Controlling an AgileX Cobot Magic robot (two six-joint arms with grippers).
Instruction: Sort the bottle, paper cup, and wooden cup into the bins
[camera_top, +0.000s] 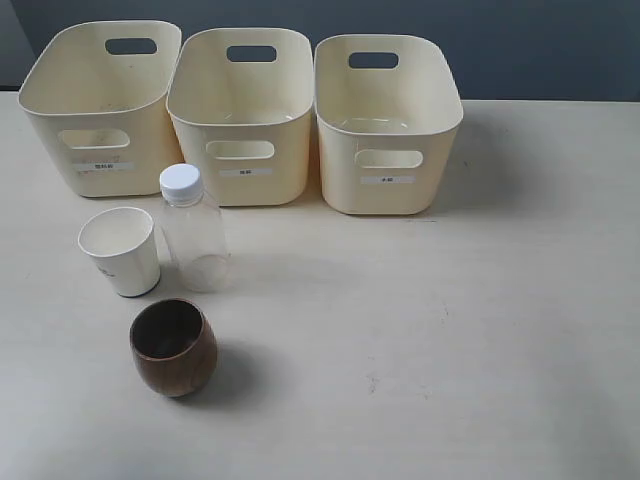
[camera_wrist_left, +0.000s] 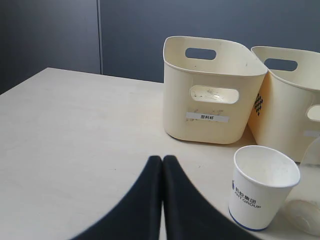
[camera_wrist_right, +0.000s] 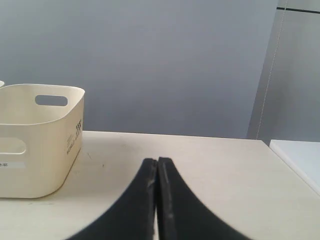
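Standing at the table (camera_top: 480, 330), I logged the items near to far.

Wooden cup (camera_top: 173, 347): nearest, upright, alone on the table, just in front of the other two pieces.

Paper cup (camera_top: 120, 250): upright, behind the wooden cup and to the left; blue print on its side was readable only from the left wrist view (camera_wrist_left: 261, 188).

Bottle (camera_top: 193, 232): upright, white cap on, just beside the paper cup on its right. Whether the two touched could not be told.

Bins (camera_top: 245, 115): three in a row at the back, sides close together, each with a small front label. Lettering was too small to read from the exterior view, so which bin took which piece stayed unknown.

Left gripper (camera_wrist_left: 162, 159): clenched on nothing, fingers pressed together, held to the left of the paper cup and short of it.

Right gripper (camera_wrist_right: 157, 161): likewise pressed closed and empty, over bare table near the right-hand bin (camera_wrist_right: 42, 140).

Progress, as judged: none sorted. All three pieces stood on the table and no bin showed anything inside, though the bin floors were only partly visible. All three placements remained.

Hidden or unclear: neither arm appeared in the exterior view; the bottle was cut off at the edge of the left wrist view.
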